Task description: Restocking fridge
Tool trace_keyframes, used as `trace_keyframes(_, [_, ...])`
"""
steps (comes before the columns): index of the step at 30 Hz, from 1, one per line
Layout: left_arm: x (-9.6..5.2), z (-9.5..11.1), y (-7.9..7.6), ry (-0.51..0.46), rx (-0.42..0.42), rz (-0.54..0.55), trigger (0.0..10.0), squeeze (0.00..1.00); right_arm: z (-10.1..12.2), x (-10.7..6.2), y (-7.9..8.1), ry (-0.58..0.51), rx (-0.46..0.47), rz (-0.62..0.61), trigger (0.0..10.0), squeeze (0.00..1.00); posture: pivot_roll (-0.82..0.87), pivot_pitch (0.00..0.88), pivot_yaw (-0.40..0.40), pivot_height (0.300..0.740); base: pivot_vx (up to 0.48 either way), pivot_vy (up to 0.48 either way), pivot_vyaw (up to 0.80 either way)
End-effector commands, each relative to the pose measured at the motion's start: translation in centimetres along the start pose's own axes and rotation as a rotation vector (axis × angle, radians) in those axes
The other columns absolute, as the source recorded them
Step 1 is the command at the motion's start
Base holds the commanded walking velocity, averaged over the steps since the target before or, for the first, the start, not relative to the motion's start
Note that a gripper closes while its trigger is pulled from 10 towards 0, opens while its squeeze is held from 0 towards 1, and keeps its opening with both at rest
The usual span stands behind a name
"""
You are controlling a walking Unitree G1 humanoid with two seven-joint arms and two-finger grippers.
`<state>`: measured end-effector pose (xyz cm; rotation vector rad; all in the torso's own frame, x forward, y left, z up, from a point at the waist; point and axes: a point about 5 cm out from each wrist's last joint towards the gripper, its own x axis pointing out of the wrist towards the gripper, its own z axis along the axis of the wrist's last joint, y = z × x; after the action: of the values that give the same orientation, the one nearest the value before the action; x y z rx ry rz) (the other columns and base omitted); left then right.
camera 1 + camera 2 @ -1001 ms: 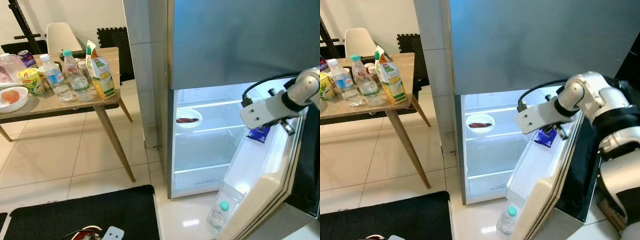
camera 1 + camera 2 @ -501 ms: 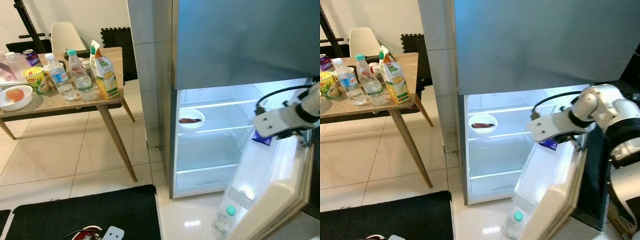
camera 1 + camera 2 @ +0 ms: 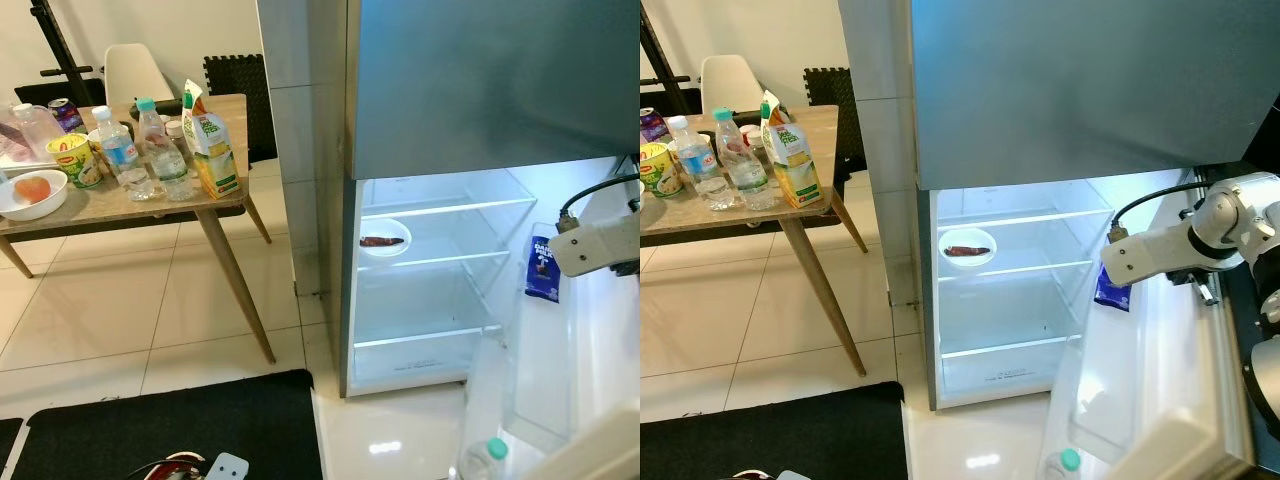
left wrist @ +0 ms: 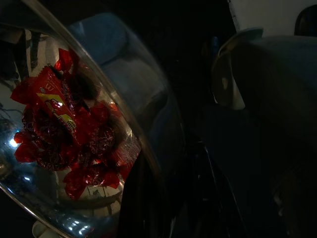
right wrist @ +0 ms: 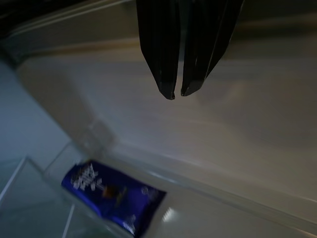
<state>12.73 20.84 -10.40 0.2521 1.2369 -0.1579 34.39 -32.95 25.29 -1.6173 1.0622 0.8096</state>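
Right wrist view shows the right gripper (image 5: 177,94) clenched on nothing against the open fridge door (image 3: 1170,370), the blue snack packet (image 3: 1112,288) lying in its upper shelf, so door-opening appears still under way and the next move calls for swinging the door wider.

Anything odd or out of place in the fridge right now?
Nothing spilled or damaged. The fridge is nearly bare: one bowl on the middle shelf, a blue packet in the door bin, a bottle low in the door.
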Motion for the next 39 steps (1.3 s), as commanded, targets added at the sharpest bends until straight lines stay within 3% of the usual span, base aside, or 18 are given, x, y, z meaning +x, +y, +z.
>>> trace_keyframes(1, [0.1,-0.3,-0.8,0.007,-0.014,-0.021,10.0,0.00,-1.6,0.1,0.9,0.068,0.051,0.020,10.0,0.00,-0.10,0.000,-0.025,0.740,0.000,0.000,0.00])
trace_keyframes(6, [0.1,-0.3,-0.7,0.009,-0.013,-0.018,10.0,0.00,-3.8,0.7,2.2,0.152,0.159,-0.016,10.0,0.00,-0.10,0.000,-0.020,0.740,0.000,0.000,0.00])
trace_keyframes(14, [0.1,-0.3,-0.6,0.008,-0.013,-0.017,10.0,0.00,-5.4,0.6,2.7,0.234,0.213,-0.078,10.0,0.00,-0.10,0.000,-0.018,0.740,0.000,0.000,0.00])
trace_keyframes(33, [0.1,-0.3,-0.6,0.007,-0.015,-0.017,10.0,0.00,-5.4,1.2,1.9,0.312,0.204,-0.242,10.0,0.00,-0.10,0.000,-0.020,0.740,0.000,0.000,0.00])
trace_keyframes(36, [0.1,-0.3,-0.6,0.007,-0.015,-0.017,10.0,0.00,-4.9,1.6,2.0,0.247,0.241,-0.238,10.0,0.00,-0.10,0.000,-0.020,0.740,0.000,0.000,0.00])
trace_keyframes(39, [0.0,-0.3,-0.5,0.008,-0.014,-0.017,10.0,0.00,-3.2,2.5,2.0,0.103,0.263,-0.205,10.0,0.00,-0.10,0.000,-0.018,0.740,0.000,0.000,0.00])
